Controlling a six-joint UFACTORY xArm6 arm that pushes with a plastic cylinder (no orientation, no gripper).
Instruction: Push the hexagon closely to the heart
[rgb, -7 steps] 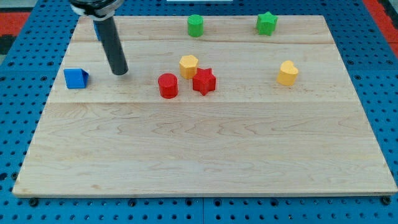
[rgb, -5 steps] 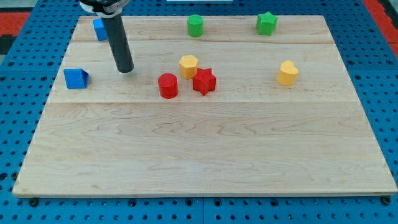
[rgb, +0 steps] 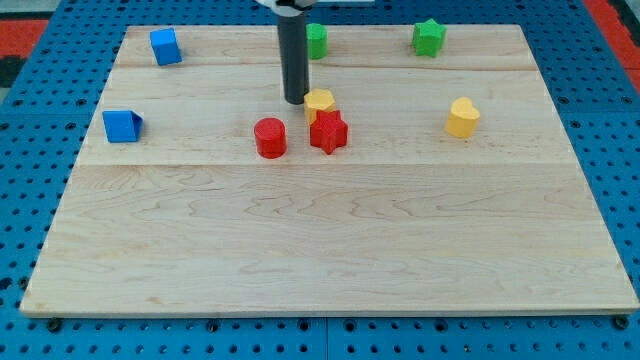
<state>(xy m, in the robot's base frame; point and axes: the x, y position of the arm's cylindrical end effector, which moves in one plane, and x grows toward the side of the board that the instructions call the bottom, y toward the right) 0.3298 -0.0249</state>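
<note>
My tip (rgb: 295, 101), a bare rod with no gripper to open or close, touches the left side of the yellow hexagon (rgb: 319, 103), and the yellow heart (rgb: 462, 117) lies well off toward the view's right across the bench (rgb: 330, 250).

Red star (rgb: 328, 131) touches yellow hexagon (rgb: 319, 102) below; board between hexagon and yellow heart (rgb: 462, 117) open.

A pale wooden board (rgb: 300, 240) lies on a blue pegboard (rgb: 30, 200) — red corners at top.
</note>
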